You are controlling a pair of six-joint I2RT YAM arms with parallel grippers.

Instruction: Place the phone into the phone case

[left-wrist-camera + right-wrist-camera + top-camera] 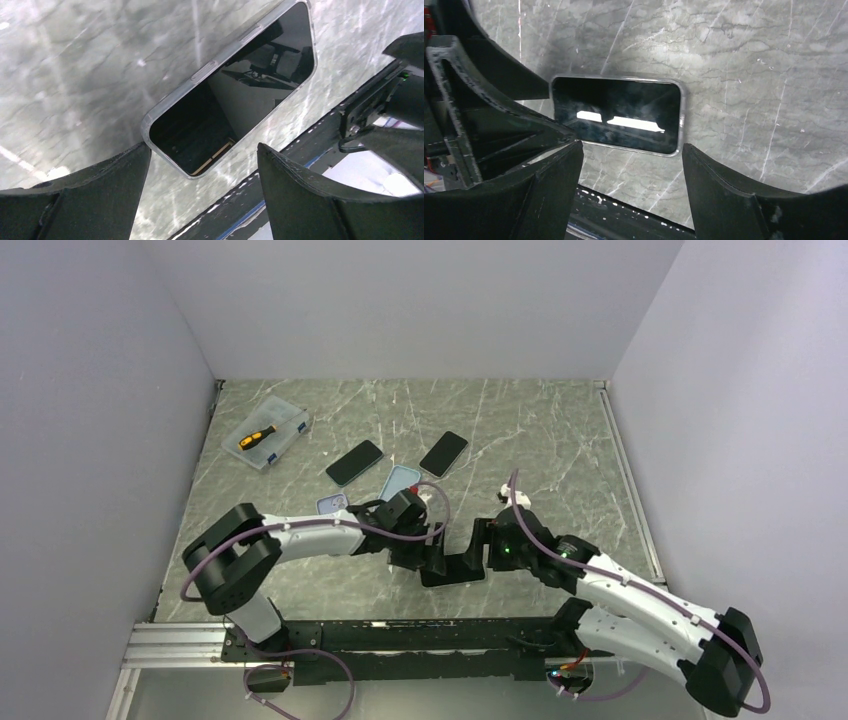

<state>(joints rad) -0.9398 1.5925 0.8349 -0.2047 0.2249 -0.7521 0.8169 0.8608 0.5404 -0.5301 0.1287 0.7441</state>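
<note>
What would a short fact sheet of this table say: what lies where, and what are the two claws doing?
left claw: open, over one end of the cased phone
right claw: open, at the other end
cased phone: in a clear case, flat, screen up, neither claw closed on it
dark phones: two, lying farther back
light blue case: just behind the left arm
clear box: far left, holding an orange-handled tool
</note>
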